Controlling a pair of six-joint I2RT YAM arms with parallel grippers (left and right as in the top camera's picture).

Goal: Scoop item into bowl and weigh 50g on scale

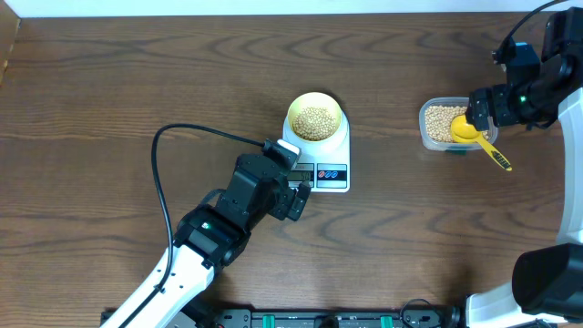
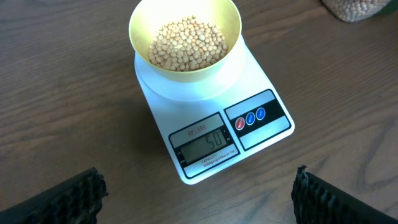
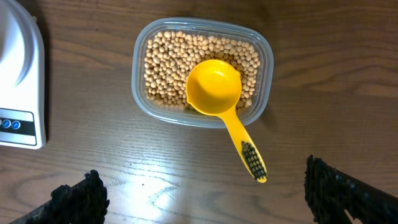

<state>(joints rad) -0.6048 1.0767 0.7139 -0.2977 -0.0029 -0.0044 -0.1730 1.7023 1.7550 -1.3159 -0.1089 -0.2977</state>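
Observation:
The pale-yellow bowl (image 1: pixel 340 110) stands on the white scale (image 1: pixel 333 157) and holds tan beans (image 1: pixel 316 121). In the left wrist view the bowl (image 2: pixel 231 41) with its beans (image 2: pixel 186 43) sits on the scale (image 2: pixel 268 134), whose display reads 50. My left gripper (image 1: pixel 297 197) is open and empty in front of the scale (image 2: pixel 199 199). My right gripper (image 1: pixel 482 107) is open and empty (image 3: pixel 205 196), above the clear tub. The yellow spoon (image 3: pixel 214 87) lies free, head on the tub's beans (image 3: pixel 165 68).
The clear plastic tub (image 1: pixel 424 124) of beans stands right of the scale; it also shows in the right wrist view (image 3: pixel 265 65). The spoon (image 1: pixel 466 130) has its handle reaching over the tub's rim toward the table's right side. A black cable (image 1: pixel 164 173) runs along the left arm.

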